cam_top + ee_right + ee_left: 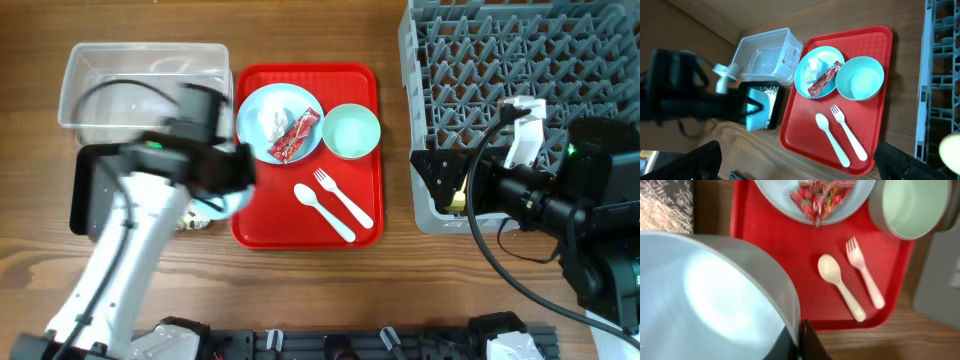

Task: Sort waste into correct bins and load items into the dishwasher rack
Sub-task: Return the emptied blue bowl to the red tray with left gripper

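Observation:
My left gripper (800,342) is shut on the rim of the pale blue bowl (715,295). It holds the bowl tilted beside the black tray (88,190), left of the red tray; the bowl also shows in the right wrist view (757,107). Beige food scraps (660,205) lie in the black tray. The pale blue plate (262,100) carries the red wrapper (295,136) and the white tissue (272,122). The light green bowl (351,131), fork (345,198) and spoon (326,212) lie on the red tray. My right gripper (800,169) is open and empty at the grey rack's (520,60) left edge.
The clear tub (140,75) stands at the back left, behind the black tray. The red serving tray (365,80) lies between the bins and the rack. A yellow-green blur (950,150) shows at the right wrist view's edge, by the rack.

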Robot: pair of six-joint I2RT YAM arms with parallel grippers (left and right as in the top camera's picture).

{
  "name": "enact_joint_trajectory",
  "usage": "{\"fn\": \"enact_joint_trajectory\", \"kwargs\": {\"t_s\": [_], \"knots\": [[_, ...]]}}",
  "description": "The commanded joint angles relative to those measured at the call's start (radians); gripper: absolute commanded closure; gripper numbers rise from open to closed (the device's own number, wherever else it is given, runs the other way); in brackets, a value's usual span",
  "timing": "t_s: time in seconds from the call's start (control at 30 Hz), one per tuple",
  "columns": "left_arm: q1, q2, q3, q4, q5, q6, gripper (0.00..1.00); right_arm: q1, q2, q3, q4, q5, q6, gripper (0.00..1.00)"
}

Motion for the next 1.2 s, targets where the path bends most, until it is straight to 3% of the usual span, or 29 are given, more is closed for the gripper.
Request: {"fn": "enact_joint_trajectory", "kwargs": {"t_s": [0.0, 0.17, 0.43, 0.5, 0.53, 0.6, 0.63, 0.73, 0.87, 1.17], "knots": [[-0.173, 0.019, -0.093, 0.077, -0.251, -0.247, 0.96, 0.004, 0.005, -0.007, -0.005, 0.010, -0.005, 0.00], [-0.283, 0.072, -0.136, 0.182, -0.259, -0.289, 0.96, 0.004, 0.006, -0.007, -0.005, 0.010, -0.005, 0.00], [-0.332, 0.176, -0.134, 0.226, -0.272, -0.306, 0.74, 0.004, 0.006, -0.007, -0.005, 0.010, -0.005, 0.00], [-0.332, 0.160, -0.103, 0.202, -0.273, -0.301, 0.55, 0.004, 0.006, -0.007, -0.004, 0.010, -0.006, 0.00], [-0.332, 0.150, -0.079, 0.188, -0.273, -0.293, 0.27, 0.004, 0.006, -0.007, -0.004, 0.010, -0.006, 0.00], [-0.331, 0.122, -0.026, 0.175, -0.273, -0.249, 0.03, 0.004, 0.007, -0.007, -0.003, 0.010, -0.006, 0.00], [-0.331, 0.110, -0.007, 0.175, -0.273, -0.224, 0.00, 0.004, 0.007, -0.007, -0.003, 0.010, -0.006, 0.00], [-0.317, 0.066, 0.055, 0.245, -0.298, -0.052, 0.01, 0.004, 0.007, -0.007, -0.006, 0.010, -0.006, 0.00], [-0.249, 0.110, 0.055, 0.340, -0.371, -0.018, 0.01, 0.004, 0.007, -0.007, -0.009, 0.010, -0.006, 0.00], [-0.107, 0.414, 0.055, 0.529, -0.235, 0.043, 0.16, 0.004, 0.013, -0.007, -0.012, 0.010, -0.005, 0.00]]}}
